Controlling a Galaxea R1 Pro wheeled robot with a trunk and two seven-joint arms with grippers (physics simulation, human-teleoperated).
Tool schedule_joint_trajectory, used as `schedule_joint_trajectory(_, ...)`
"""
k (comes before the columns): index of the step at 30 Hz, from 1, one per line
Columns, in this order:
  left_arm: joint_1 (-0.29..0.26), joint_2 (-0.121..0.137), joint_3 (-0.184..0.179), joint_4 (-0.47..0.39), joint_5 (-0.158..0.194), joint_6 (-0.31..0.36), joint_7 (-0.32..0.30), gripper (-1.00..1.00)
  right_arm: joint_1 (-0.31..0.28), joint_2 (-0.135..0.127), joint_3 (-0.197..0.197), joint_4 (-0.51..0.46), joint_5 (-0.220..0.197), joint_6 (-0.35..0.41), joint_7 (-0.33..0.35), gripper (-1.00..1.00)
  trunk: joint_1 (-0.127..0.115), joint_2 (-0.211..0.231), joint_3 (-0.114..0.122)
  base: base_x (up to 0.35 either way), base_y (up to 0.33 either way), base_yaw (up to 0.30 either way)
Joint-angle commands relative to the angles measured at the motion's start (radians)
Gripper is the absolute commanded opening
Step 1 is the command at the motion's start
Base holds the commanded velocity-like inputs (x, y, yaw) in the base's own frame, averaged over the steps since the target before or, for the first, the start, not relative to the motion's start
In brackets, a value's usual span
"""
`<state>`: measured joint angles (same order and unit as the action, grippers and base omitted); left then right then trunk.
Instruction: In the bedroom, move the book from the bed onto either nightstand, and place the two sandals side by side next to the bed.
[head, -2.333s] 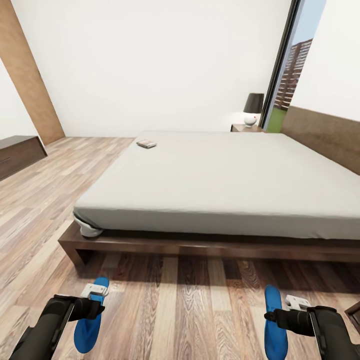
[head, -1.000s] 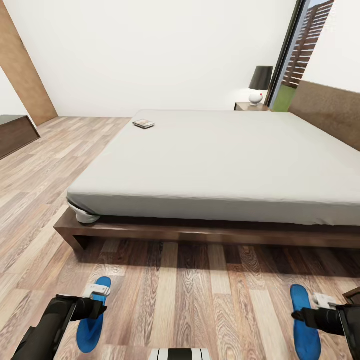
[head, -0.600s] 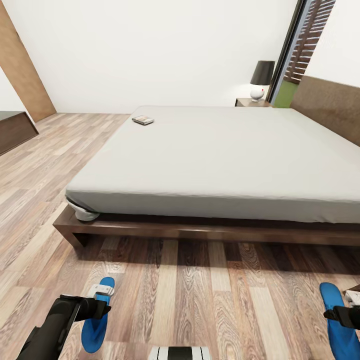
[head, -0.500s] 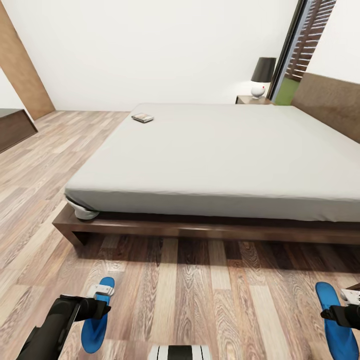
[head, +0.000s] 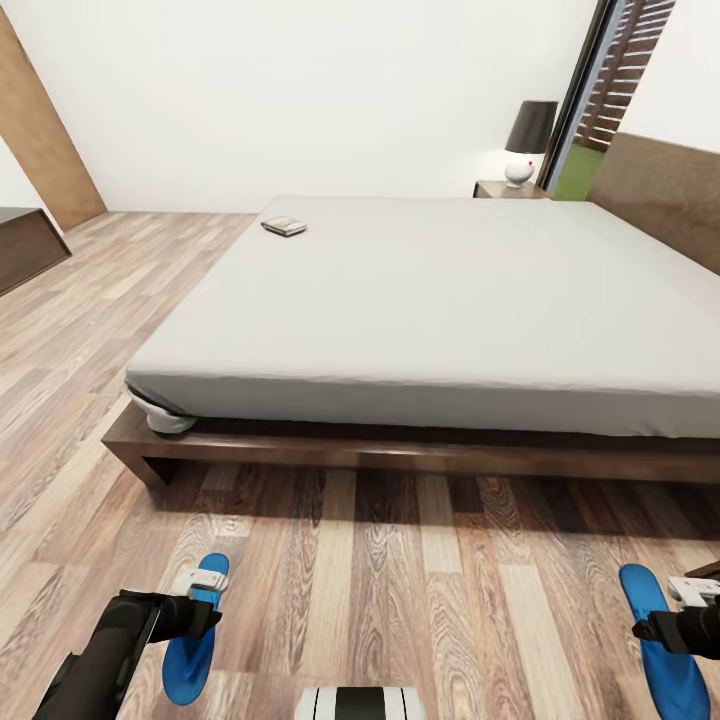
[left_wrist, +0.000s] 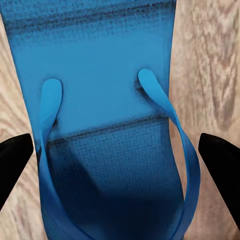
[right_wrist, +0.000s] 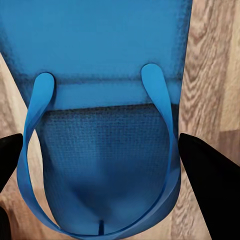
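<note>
The head camera looks forward and down across the bed (head: 440, 300), floor nearest. Each wrist camera looks straight down, very close, at a blue sandal (left_wrist: 105, 130) (right_wrist: 102, 125), shared with the head view at 7 and 5 o'clock.

brightness: pretty bright and even all over, flat simulator look
light source: daylight seems to come from the tall dark-framed window (head: 600, 95) at the far right; no harsh beams
shadows: soft dark band on the wood-plank floor (head: 380, 560) under the dark brown bed frame (head: 400, 455)
glare: none really, the white back wall (head: 300, 90) is close to washed out
distortion: wide-angle stretch in the head view, edges lean outward
blur: wrist views are soft, the bright blue sandal sole (left_wrist: 100, 60) looks grainy up close
</note>
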<state>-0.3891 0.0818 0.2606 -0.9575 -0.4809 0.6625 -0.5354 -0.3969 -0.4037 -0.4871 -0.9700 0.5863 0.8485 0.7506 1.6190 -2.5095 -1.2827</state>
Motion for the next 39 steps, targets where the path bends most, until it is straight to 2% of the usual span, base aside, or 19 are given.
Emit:
schedule_joint_trajectory(1, -0.001, 0.0, 0.003, -0.001, -0.01, 0.001, -0.01, -1.0, -0.001, 0.0, -0.001, -0.001, 0.011, 0.001, 0.008, -1.0, 0.0, 0.0, -0.001, 0.147, 0.039, 0.0)
schedule_joint_trajectory(11, -0.001, 0.0, 0.003, -0.001, -0.01, 0.0, -0.009, -1.0, -0.001, 0.0, 0.001, -0.001, 0.012, 0.001, 0.008, -1.0, 0.0, 0.0, -0.001, 0.257, 0.147, 0.0)
schedule_joint_trajectory(17, -0.001, 0.0, 0.003, -0.001, -0.01, -0.001, -0.008, -1.0, -0.001, 0.0, 0.001, -0.001, 0.012, 0.001, 0.009, -1.0, 0.0, 0.0, -0.001, 0.064, 0.062, 0.0)
schedule_joint_trajectory(27, -0.001, 0.0, 0.003, -0.001, -0.01, -0.001, -0.007, -1.0, -0.001, 0.0, 0.002, -0.001, 0.012, 0.0, 0.008, -1.0, 0.0, 0.0, -0.001, 0.141, 0.226, 0.0)
schedule_joint_trajectory(39, -0.001, 0.0, 0.002, 0.002, -0.011, -0.003, -0.006, -1.0, -0.001, 0.001, 0.004, -0.001, 0.012, 0.0, 0.009, -1.0, 0.0, 0.0, -0.001, 0.138, 0.075, 0.0)
